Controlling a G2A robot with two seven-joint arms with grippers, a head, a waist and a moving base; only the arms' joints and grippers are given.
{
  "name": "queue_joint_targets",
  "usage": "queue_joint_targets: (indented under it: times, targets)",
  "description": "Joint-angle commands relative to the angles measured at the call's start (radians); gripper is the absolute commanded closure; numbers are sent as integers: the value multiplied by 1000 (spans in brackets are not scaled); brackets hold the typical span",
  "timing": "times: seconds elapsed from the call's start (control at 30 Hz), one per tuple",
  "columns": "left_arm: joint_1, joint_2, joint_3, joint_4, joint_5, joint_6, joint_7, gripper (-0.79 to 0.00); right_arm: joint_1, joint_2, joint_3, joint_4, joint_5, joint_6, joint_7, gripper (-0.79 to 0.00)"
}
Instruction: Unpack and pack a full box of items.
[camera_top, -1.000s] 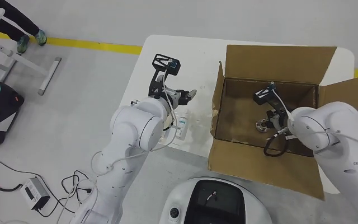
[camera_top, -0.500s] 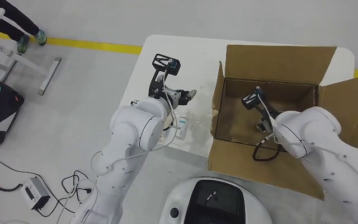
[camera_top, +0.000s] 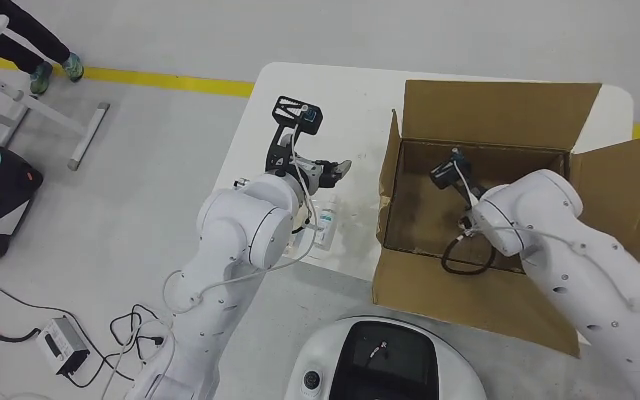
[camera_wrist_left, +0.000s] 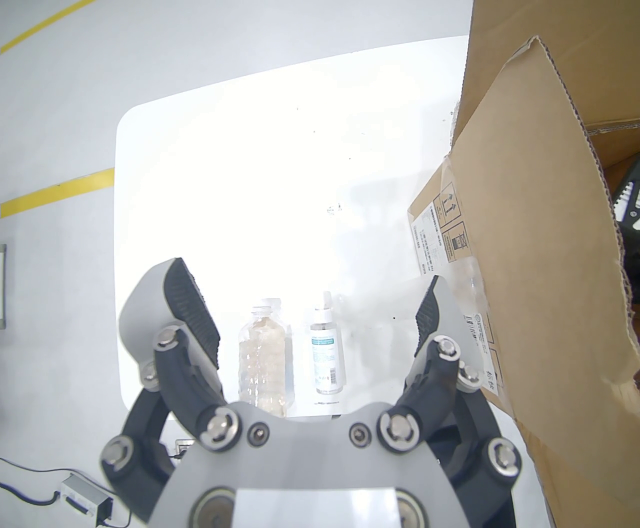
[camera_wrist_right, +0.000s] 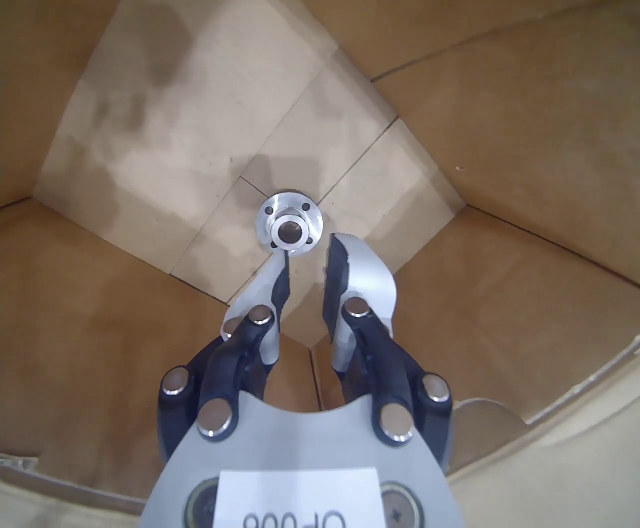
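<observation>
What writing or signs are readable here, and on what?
No text reads clearly.
On the brown cardboard box: a two-arrows-up sign; other print too small.
On the white spray bottle: label too small.
On the white sticker behind the right gripper: upside down, cut off.

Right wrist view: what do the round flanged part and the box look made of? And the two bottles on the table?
Flanged part: likely machined metal, bright silvery sheen, drilled holes.
Box: brown corrugated cardboard, matte, fluted flap edge showing.
Clear bottle: seemingly thin transparent plastic, ribbed.
Spray bottle: probably pale plastic, with a label.
</observation>
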Motion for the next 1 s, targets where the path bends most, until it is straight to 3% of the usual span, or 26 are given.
queue_joint_targets:
  times: [0.0, 0.63, 0.83, 0.97]
  targets:
    - [0, 0, 0, 0, 0, 0, 0, -785, -2, -4, 2, 18, 7, -9, -1, -326]
    - [0, 0, 0, 0, 0, 0, 0, -785, -27, -35, 22, 146, 20, -52, -56, -413]
    - [0, 0, 0, 0, 0, 0, 0, -785, -22, -52, 12, 171, 15, -60, -61, -366]
    - [0, 0, 0, 0, 0, 0, 0, -785, -21, -61, 8, 189, 8, -63, -58, -280]
